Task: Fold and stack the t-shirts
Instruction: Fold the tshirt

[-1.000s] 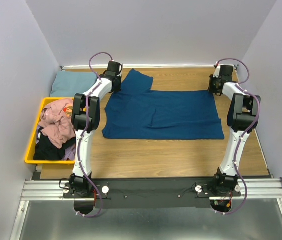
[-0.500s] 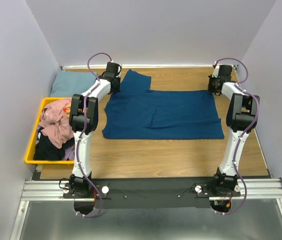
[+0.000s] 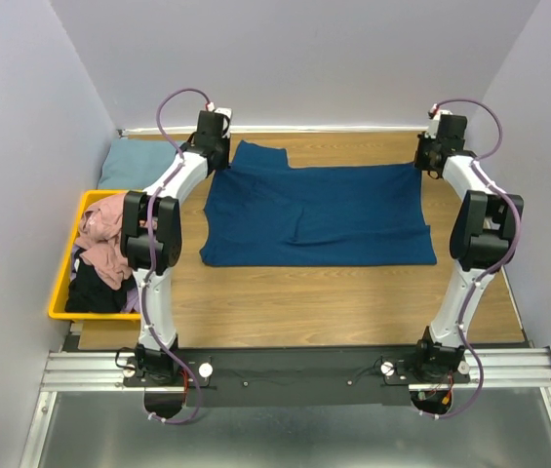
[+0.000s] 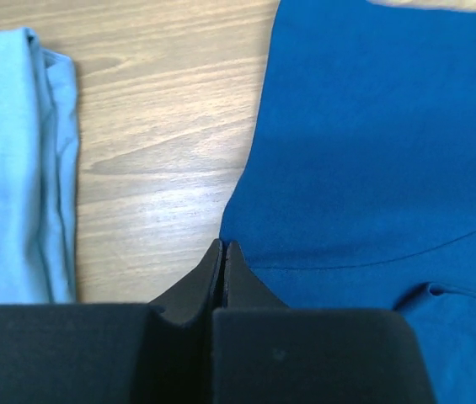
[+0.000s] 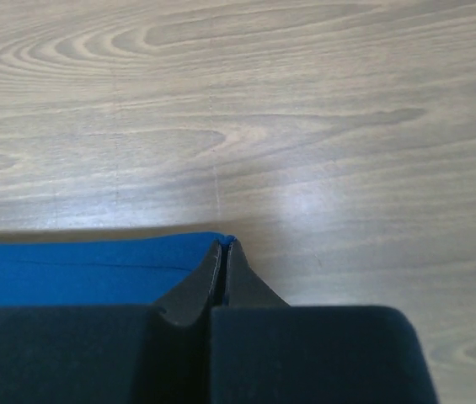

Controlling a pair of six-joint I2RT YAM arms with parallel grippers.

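The blue t-shirt [image 3: 314,214] lies long axis left–right — both jaws clench its far corners.

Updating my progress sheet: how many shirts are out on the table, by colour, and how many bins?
Dark blue shirt, spread flat: 1
Pale blue shirt, folded: 1
Yellow bin: 1
Total: 3
The pink and black heap in the bin is too tangled to count.
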